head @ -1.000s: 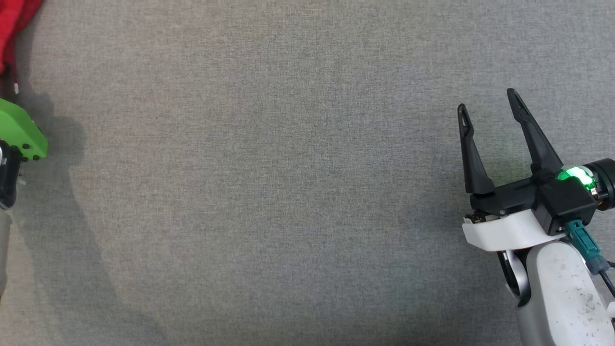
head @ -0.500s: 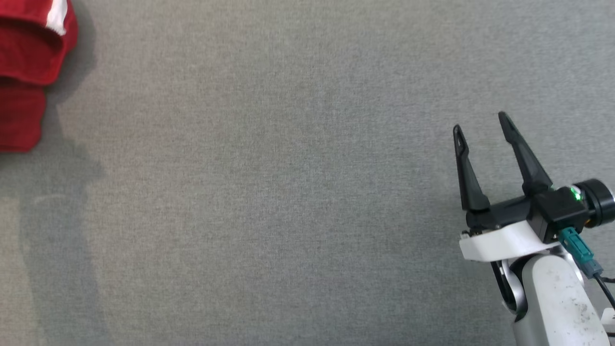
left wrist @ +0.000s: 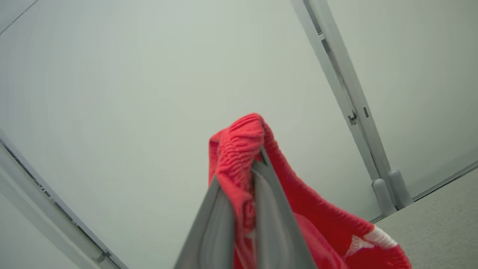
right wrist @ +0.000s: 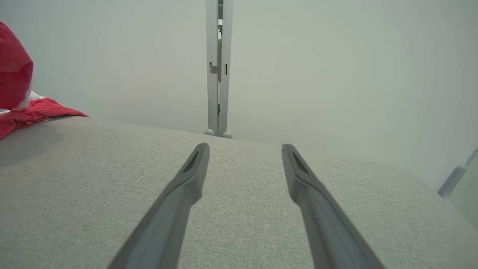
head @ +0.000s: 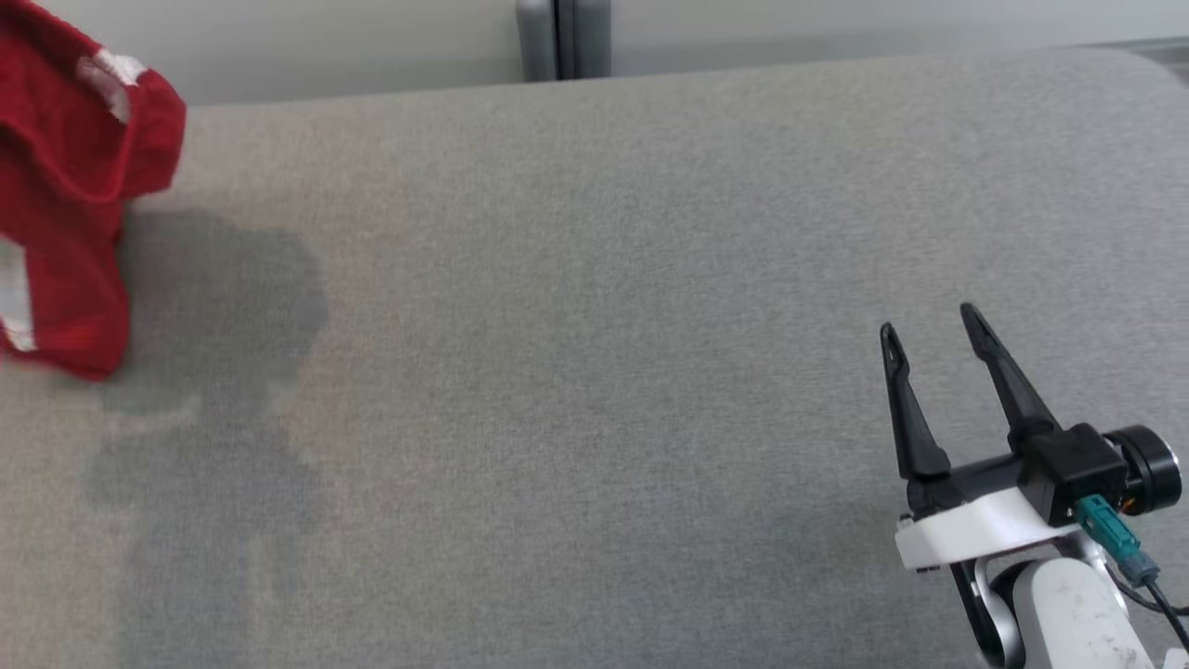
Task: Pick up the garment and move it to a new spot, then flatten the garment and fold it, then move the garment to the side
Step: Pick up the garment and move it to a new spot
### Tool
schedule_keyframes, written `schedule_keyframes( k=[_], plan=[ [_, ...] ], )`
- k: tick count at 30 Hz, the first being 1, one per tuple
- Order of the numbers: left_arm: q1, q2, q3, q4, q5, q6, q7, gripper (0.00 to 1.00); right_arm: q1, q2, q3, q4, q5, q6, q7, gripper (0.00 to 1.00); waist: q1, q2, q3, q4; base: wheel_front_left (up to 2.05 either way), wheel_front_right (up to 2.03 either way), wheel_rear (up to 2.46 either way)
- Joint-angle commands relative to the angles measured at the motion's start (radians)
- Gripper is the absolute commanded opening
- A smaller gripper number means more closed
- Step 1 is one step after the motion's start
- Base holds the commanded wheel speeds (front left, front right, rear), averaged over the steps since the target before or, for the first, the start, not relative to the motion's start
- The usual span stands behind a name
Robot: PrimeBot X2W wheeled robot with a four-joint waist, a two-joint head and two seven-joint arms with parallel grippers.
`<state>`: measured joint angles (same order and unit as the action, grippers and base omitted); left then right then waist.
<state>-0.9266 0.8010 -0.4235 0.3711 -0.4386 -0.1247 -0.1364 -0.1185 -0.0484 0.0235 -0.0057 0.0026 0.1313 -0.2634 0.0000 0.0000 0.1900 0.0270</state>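
Observation:
A red garment (head: 70,195) with white trim hangs at the far left of the head view, lifted off the grey surface (head: 594,372). In the left wrist view my left gripper (left wrist: 257,164) is shut on the red garment (left wrist: 239,149), pinching its ribbed edge while the rest droops to the lower right. The garment (right wrist: 15,93) also appears at the left edge of the right wrist view, its low end touching the surface. My right gripper (head: 929,321) stands open at the lower right, nothing between its fingers (right wrist: 194,168).
The grey fabric surface ends at a pale wall (head: 325,46) along the far edge. A grey vertical post (head: 562,37) rises behind the middle. The garment's shadow (head: 214,307) falls on the left part of the surface.
The head camera has tilted up, bringing the far edge and wall into view. The garment now hangs higher and further right. The right gripper stays open.

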Motion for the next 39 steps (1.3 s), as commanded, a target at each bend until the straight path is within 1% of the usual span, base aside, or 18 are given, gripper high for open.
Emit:
schedule_keyframes(
  k=[1, 4, 8, 12, 16, 18, 20, 25, 27, 29, 32, 33, 34, 35, 36, 37, 39],
  plan=[
    [0.018, 0.009, -0.009, -0.029, -0.003, -0.003, 0.01, 0.0, 0.022, -0.004, -0.002, 0.005, 0.006, -0.001, -0.002, 1.0, 0.0, 0.0, -0.071, -0.055, 0.0, 0.0, 0.0],
    [0.031, 0.015, -0.044, -0.113, -0.011, -0.004, 0.038, 0.0, 0.041, -0.004, -0.006, 0.007, 0.008, -0.001, -0.002, 1.0, 0.0, 0.0, -0.096, -0.079, 0.0, 0.0, 0.0],
    [0.051, 0.003, -0.115, -0.221, -0.015, -0.006, 0.059, 0.0, 0.058, -0.003, -0.014, 0.003, 0.012, -0.001, -0.002, 1.0, 0.0, 0.0, -0.104, -0.108, 0.0, 0.0, 0.0],
    [0.074, -0.051, -0.204, -0.287, -0.024, -0.006, 0.044, 0.0, 0.062, -0.004, -0.013, -0.001, 0.014, -0.001, -0.002, 1.0, 0.0, 0.0, -0.092, -0.132, 0.0, 0.0, 0.0],
    [0.078, -0.146, -0.314, -0.274, -0.032, -0.005, 0.019, 0.0, 0.044, -0.003, -0.009, -0.002, 0.021, -0.001, -0.002, 1.0, 0.0, 0.0, -0.066, -0.153, 0.0, 0.0, 0.0],
    [0.063, -0.207, -0.375, -0.236, -0.025, -0.005, 0.0, 0.0, 0.028, -0.003, -0.005, -0.002, 0.026, -0.001, -0.002, 1.0, 0.0, 0.0, -0.048, -0.163, 0.0, 0.0, 0.0],
    [0.045, -0.281, -0.432, -0.182, -0.03, -0.006, -0.028, 0.0, 0.016, -0.003, -0.001, -0.001, 0.033, -0.001, -0.002, 1.0, 0.0, 0.0, -0.027, -0.175, 0.0, 0.0, 0.0],
    [0.014, -0.464, -0.536, 0.015, -0.057, -0.006, -0.092, 0.0, -0.026, -0.003, 0.002, 0.01, 0.053, -0.001, -0.002, 1.0, 0.0, 0.0, 0.038, -0.214, 0.0, 0.0, 0.0],
    [0.004, -0.526, -0.566, 0.095, -0.069, -0.006, -0.107, 0.0, -0.04, -0.003, 0.001, 0.015, 0.058, -0.001, -0.002, 1.0, 0.0, 0.0, 0.062, -0.23, 0.0, 0.0, 0.0],
    [-0.003, -0.581, -0.587, 0.167, -0.083, -0.006, -0.117, 0.0, -0.053, -0.003, -0.002, 0.019, 0.064, -0.001, -0.002, 1.0, 0.0, 0.0, 0.085, -0.245, 0.0, 0.0, 0.0],
    [-0.01, -0.647, -0.612, 0.259, -0.097, -0.006, -0.125, 0.0, -0.064, -0.003, -0.011, 0.027, 0.07, -0.001, -0.002, 1.0, 0.0, 0.0, 0.111, -0.26, 0.0, 0.0, 0.0],
    [-0.013, -0.665, -0.622, 0.29, -0.099, -0.006, -0.128, 0.08, -0.069, -0.003, -0.013, 0.03, 0.073, -0.001, -0.002, 1.0, 0.0, 0.0, 0.118, -0.263, 0.0, 0.0, 0.0],
    [-0.016, -0.678, -0.627, 0.31, -0.103, -0.006, -0.129, 0.24, -0.073, -0.003, -0.014, 0.031, 0.074, -0.001, -0.002, 1.0, 0.0, 0.0, 0.123, -0.265, 0.0, 0.0, 0.0],
    [-0.014, -0.692, -0.629, 0.334, -0.111, -0.006, -0.13, 0.63, -0.076, -0.003, -0.017, 0.033, 0.076, -0.001, -0.002, 1.0, 0.0, 0.0, 0.128, -0.266, 0.0, 0.0, 0.0],
    [-0.011, -0.702, -0.631, 0.353, -0.118, -0.006, -0.129, 0.95, -0.077, -0.003, -0.018, 0.036, 0.076, -0.001, -0.002, 1.0, 0.0, 0.0, 0.129, -0.267, 0.0, 0.0, 0.0],
    [-0.014, -0.713, -0.63, 0.364, -0.12, -0.006, -0.129, 1.0, -0.077, -0.003, -0.019, 0.038, 0.077, -0.001, -0.002, 1.0, 0.0, 0.0, 0.131, -0.267, 0.0, 0.0, 0.0],
    [-0.013, -0.728, -0.619, 0.365, -0.123, -0.006, -0.129, 1.0, -0.078, -0.004, -0.023, 0.041, 0.077, -0.001, -0.002, 1.0, 0.0, 0.0, 0.133, -0.264, 0.0, 0.0, 0.0]
  ],
)
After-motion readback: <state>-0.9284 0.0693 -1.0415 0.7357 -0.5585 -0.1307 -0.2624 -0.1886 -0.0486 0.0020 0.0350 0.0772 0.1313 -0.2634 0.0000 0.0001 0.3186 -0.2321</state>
